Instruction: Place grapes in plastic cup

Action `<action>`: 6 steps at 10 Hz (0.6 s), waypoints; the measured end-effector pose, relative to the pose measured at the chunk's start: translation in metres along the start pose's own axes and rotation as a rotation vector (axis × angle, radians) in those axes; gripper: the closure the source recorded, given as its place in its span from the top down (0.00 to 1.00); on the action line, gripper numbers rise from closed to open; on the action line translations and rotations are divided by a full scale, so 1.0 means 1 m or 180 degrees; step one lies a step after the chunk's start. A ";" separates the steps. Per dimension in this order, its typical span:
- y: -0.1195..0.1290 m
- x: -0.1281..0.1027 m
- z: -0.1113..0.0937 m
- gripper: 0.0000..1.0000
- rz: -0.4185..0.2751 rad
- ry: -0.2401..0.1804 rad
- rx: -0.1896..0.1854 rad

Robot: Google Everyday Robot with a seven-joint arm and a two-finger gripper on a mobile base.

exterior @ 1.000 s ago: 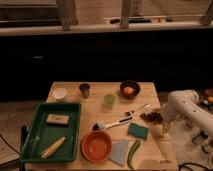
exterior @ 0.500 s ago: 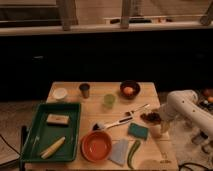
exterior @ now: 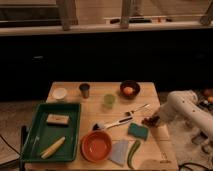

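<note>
The grapes (exterior: 148,121) are a small dark bunch on the right side of the wooden table (exterior: 100,107). The green plastic cup (exterior: 109,100) stands upright near the table's middle back. My gripper (exterior: 154,120) is at the end of the white arm (exterior: 185,107) coming in from the right, low at the table and right by the grapes, touching or nearly touching them. Part of the bunch is hidden behind it.
A green tray (exterior: 50,131) with a sponge and a corn cob sits front left. An orange bowl (exterior: 96,145), a teal sponge (exterior: 138,131), a green pepper (exterior: 133,152), a brush (exterior: 120,121), a dark bowl with an orange (exterior: 129,89), a dark cup (exterior: 84,90) and a white cup (exterior: 59,93) also stand on the table.
</note>
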 end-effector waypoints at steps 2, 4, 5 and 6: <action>-0.001 -0.002 0.001 0.00 -0.0031 -0.0045 0.0004; -0.003 -0.005 -0.002 0.00 -0.0102 -0.0059 -0.0007; -0.005 -0.006 -0.007 0.00 -0.0145 -0.0054 -0.0009; -0.008 -0.008 -0.014 0.00 -0.0196 -0.0041 0.0007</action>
